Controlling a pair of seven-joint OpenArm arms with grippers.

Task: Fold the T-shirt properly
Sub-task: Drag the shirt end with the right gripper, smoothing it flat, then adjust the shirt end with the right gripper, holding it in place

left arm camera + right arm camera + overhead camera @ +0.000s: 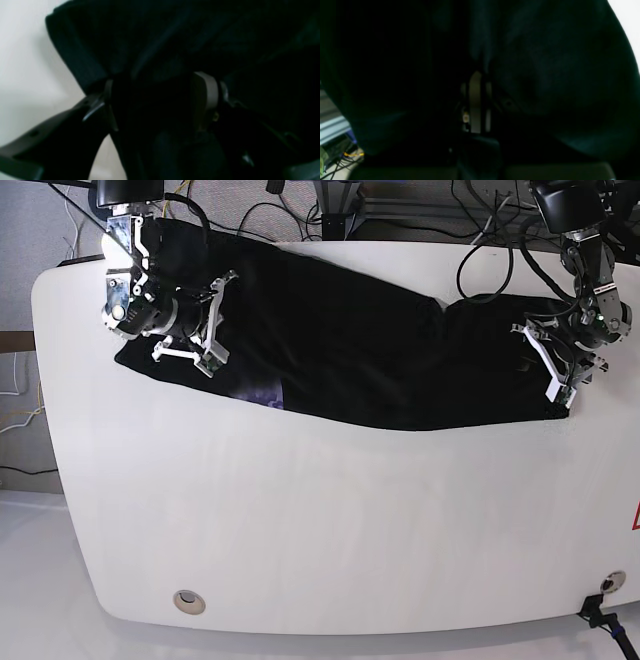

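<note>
The black T-shirt [370, 350] lies stretched in a long band across the far part of the white table [300, 520]. A small patch of purple-blue print [262, 393] shows at its front edge. My right gripper [215, 325] is at the shirt's left end, shut on the cloth; in the right wrist view [476, 75] its pads sit close together amid dark fabric [545, 75]. My left gripper [547, 365] is at the shirt's right end. In the left wrist view [155, 80] black cloth [150, 37] bunches between its fingers [205, 92].
Cables and stand legs [340, 205] lie behind the table's far edge. A round grommet [187, 601] sits near the front left corner. A connector [605, 585] sits at the front right edge.
</note>
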